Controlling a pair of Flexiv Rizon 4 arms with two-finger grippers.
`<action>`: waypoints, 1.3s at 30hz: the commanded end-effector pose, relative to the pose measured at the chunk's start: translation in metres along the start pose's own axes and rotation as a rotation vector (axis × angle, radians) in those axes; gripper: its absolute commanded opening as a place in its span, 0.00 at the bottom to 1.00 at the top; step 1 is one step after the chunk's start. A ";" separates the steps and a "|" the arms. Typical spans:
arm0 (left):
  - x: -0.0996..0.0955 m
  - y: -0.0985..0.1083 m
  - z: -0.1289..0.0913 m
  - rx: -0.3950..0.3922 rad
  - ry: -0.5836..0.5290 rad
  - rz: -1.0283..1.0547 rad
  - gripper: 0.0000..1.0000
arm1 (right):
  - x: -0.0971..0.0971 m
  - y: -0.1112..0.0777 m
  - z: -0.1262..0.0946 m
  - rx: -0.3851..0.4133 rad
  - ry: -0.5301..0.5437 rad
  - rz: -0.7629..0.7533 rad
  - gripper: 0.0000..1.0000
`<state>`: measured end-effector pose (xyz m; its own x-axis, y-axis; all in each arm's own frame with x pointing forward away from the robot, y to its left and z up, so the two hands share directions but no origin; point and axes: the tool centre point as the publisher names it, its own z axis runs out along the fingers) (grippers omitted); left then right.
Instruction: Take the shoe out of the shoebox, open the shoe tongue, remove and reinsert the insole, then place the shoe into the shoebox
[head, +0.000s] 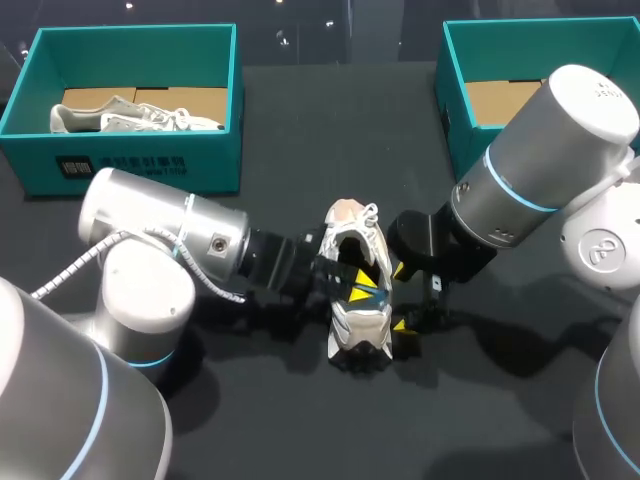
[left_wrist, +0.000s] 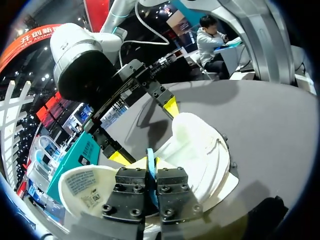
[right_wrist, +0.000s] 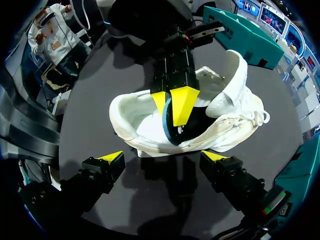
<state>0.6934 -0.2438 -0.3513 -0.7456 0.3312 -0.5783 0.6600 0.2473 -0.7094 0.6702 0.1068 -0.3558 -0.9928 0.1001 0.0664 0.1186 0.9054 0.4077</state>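
A white shoe (head: 358, 300) lies on the dark table between my two arms, heel toward the front, with its tongue (left_wrist: 82, 185) folded outward. My left gripper (head: 352, 285) reaches into the shoe's opening. It is shut on the blue edge of the insole (right_wrist: 167, 125), which stands up between its yellow fingertips (right_wrist: 184, 102). From its own wrist, the left gripper (left_wrist: 150, 176) shows the blue insole (left_wrist: 150, 167) pinched between its black fingers. My right gripper (head: 402, 298) stands open just beside the shoe (right_wrist: 220, 117). The right gripper (right_wrist: 164, 157) holds nothing, one tip level with the heel and one farther along the shoe's side.
A teal shoebox (head: 130, 165) stands at the back left with another white shoe (head: 130, 118) inside. A second teal shoebox (head: 455, 90) stands at the back right, partly behind my right arm. Both arms crowd the shoe from either side.
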 end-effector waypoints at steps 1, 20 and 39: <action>0.000 0.005 0.004 -0.017 0.008 -0.005 0.00 | 0.001 0.000 0.000 0.001 -0.002 0.001 1.00; 0.002 -0.037 -0.033 0.052 0.050 -0.038 0.56 | -0.002 -0.008 -0.014 0.001 0.002 -0.007 1.00; 0.005 -0.046 -0.099 0.024 0.275 -0.038 0.52 | -0.011 -0.047 -0.064 -0.075 0.051 -0.103 1.00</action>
<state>0.6627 -0.1837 -0.2980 -0.7314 0.5179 -0.4438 0.6261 0.2517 -0.7380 0.6819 0.0495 -0.3202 -0.9973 -0.0157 0.0721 0.0192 0.8883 0.4588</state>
